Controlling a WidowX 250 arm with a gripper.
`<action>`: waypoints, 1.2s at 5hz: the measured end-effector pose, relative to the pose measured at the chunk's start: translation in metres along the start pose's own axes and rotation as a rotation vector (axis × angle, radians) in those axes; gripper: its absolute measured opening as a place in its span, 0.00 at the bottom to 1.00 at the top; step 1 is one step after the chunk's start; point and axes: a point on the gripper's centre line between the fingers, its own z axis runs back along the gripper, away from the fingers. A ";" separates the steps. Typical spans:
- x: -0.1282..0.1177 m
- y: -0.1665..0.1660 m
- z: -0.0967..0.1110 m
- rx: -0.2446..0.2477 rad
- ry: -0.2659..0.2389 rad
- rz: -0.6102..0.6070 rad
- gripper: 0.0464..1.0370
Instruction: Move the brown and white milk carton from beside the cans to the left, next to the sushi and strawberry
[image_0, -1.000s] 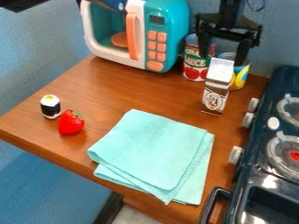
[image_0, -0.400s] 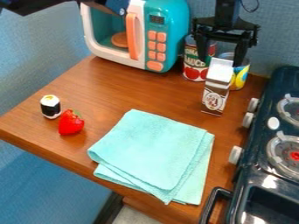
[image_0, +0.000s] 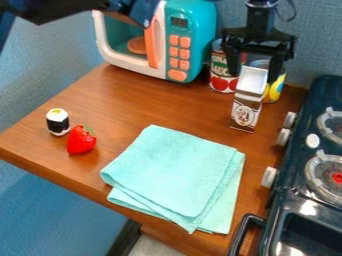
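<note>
Brown wooden counter against a blue textured wall, seen at a slant from above; positions are given relative to the small carton, and left and right are as the camera sees them. The black gripper hangs upright at the carton's top, with its two fingers spread well apart, one to each side of the pale upper part. It is open and grips nothing; whether either finger touches the carton cannot be told. The carton stands upright, its brown-and-white face toward the camera.

Close behind the carton and to its left stands a can with tomatoes pictured on it; close behind and to its right is a yellow-and-blue can, partly hidden by the carton. Both cans lie near the fingers and limit the room behind the carton. Farther left and back is a toy microwave, teal and white with orange buttons, partly overlapped by the dark arm. Nearer the camera than the carton, and to its left, lies a folded aqua cloth. Well to the carton's left are a red strawberry and, just beside it, a sushi roll. To the carton's right is a dark toy stove.
</note>
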 end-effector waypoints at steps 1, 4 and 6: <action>0.005 0.003 -0.005 0.030 0.017 0.004 0.96; 0.006 0.006 -0.021 0.057 0.033 0.026 0.78; -0.015 0.006 -0.011 0.012 0.033 -0.017 0.78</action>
